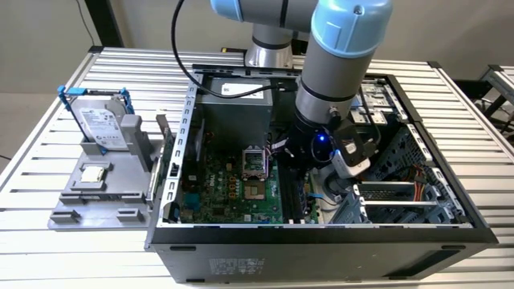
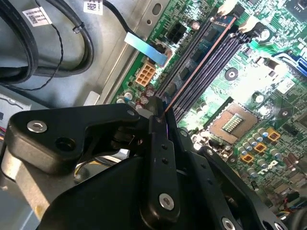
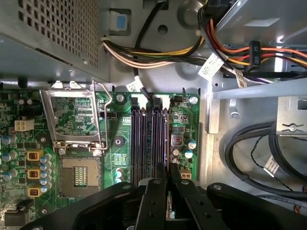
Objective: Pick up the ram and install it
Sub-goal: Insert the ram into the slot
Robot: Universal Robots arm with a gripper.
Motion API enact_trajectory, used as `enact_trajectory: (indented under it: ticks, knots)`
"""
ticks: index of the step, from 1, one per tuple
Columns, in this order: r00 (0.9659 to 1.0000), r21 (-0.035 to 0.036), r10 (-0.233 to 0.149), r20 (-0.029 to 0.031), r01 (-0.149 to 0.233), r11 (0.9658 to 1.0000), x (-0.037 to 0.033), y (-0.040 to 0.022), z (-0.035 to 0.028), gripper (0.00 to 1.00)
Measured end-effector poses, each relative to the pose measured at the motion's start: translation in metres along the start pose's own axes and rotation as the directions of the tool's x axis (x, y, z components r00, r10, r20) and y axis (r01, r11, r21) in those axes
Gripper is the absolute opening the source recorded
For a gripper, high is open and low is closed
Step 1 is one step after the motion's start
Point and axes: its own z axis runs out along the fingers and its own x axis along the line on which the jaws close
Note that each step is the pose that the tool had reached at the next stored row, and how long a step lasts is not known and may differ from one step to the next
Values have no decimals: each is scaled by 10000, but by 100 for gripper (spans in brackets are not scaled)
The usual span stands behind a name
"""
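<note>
Ram [image 2: 199,66]: in the second wrist view it appeared edge-on as a long, thin strip with a coppery upper edge. It ran from the fingertips along one of the memory slots [image 3: 136,143] toward the pale latch at the far end. Whether it was fully seated could not be told.
Gripper [image 3: 168,172]: the black metal fingers were drawn nearly together and pinched the near end of the ram. It stood inside the case, directly over the slots.
Memory slots: these were parallel dark plastic channels, just beside the processor socket [image 3: 79,177].
Processor socket: a square metal frame with its retaining lever and load plate swung up, showing a grid of contacts.
Motherboard [image 1: 233,192]: a glossy green board studded with small cylindrical capacitors and yellow square components. It lay flat on the floor of the case.
Computer case [image 1: 473,223]: an open black and grey sheet-metal box. It held the motherboard, a perforated grey power supply [image 3: 48,28], a bundle of coloured wires [image 3: 158,57] and looped black cables [image 3: 249,143].
Grey holder [image 1: 96,198]: a moulded plastic stand at the exterior view's left. It carried a silver hard drive in a blue frame [image 1: 100,120], set upright, and a small square silver chip [image 1: 94,174].
Table [image 1: 48,259]: slatted aluminium profile.
</note>
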Motion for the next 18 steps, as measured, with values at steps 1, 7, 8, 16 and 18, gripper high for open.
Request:
enact_trajectory:
  ticks: [1,7,8,16,18]
  knots:
    - [10000,-2,-1,1,1,10000,0,0,6,0]
    - [10000,-1,0,0,0,10000,1,0,34,0]
    - [10000,0,0,0,0,10000,1,0,37,0]
    - [10000,-1,0,0,0,10000,2,0,55,0]
    - [10000,-2,8,2,-8,10000,7,0,56,0]
